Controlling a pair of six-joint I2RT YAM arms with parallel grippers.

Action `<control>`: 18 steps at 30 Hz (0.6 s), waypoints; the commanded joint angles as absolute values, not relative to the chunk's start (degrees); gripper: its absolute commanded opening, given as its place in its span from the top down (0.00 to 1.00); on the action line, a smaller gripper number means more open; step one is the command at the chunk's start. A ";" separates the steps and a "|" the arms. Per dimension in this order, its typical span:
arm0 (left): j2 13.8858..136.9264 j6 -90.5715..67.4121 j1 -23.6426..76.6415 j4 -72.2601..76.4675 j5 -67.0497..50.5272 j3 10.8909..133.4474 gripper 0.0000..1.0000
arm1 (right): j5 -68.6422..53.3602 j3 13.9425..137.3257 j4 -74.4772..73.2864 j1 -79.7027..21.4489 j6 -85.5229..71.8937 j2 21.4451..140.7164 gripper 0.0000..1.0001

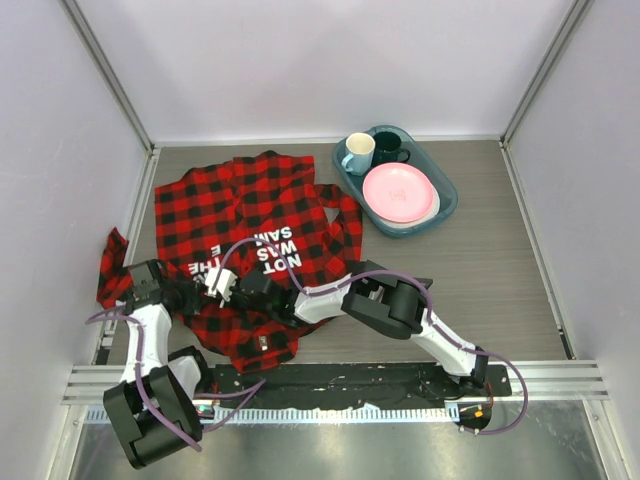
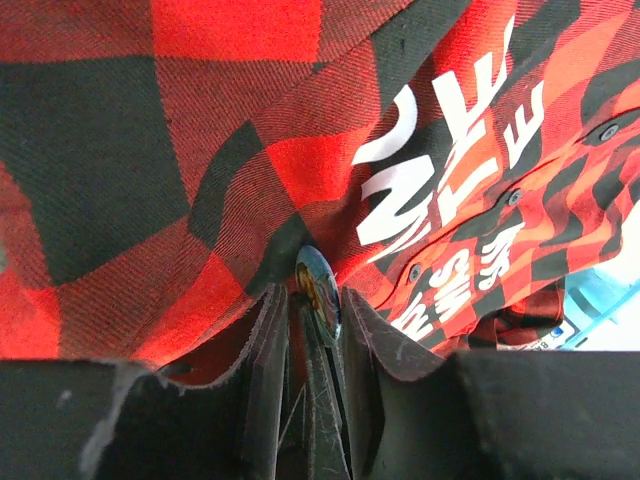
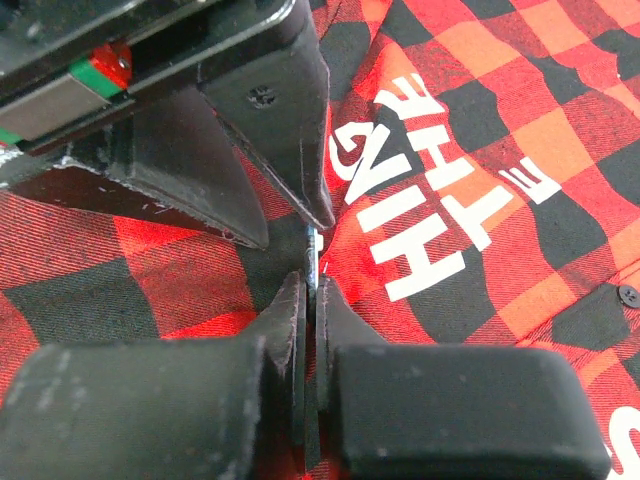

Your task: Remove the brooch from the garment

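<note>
brooch [image 2: 318,285] looks still pinned to the garment [image 1: 250,200]; my left gripper [image 2: 315,296] is closing on it, right gripper [image 3: 311,283] nearly closed beside, hold unclear.

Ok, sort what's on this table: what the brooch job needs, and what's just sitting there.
For the job:
flannel shirt
brooch, on the shirt
left pincer, closing on the brooch
right pincer, shut close by

Just lying about:
teal tray
pink plate, in the tray
pale mug, in the tray
dark mug, in the tray
</note>
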State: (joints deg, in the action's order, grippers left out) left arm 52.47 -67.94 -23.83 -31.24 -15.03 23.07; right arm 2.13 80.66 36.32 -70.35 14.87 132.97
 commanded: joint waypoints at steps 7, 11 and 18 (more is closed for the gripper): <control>55.11 -64.43 -25.58 -27.77 -18.19 23.20 0.75 | 3.78 79.54 31.64 -70.31 16.43 132.54 0.99; 55.72 -63.99 -25.58 -26.90 -18.89 22.68 0.73 | 3.87 79.89 31.55 -70.58 17.05 132.54 0.99; 55.82 -61.53 -25.58 -18.55 -23.37 19.78 1.00 | 4.66 82.61 25.78 -71.10 15.39 132.01 0.86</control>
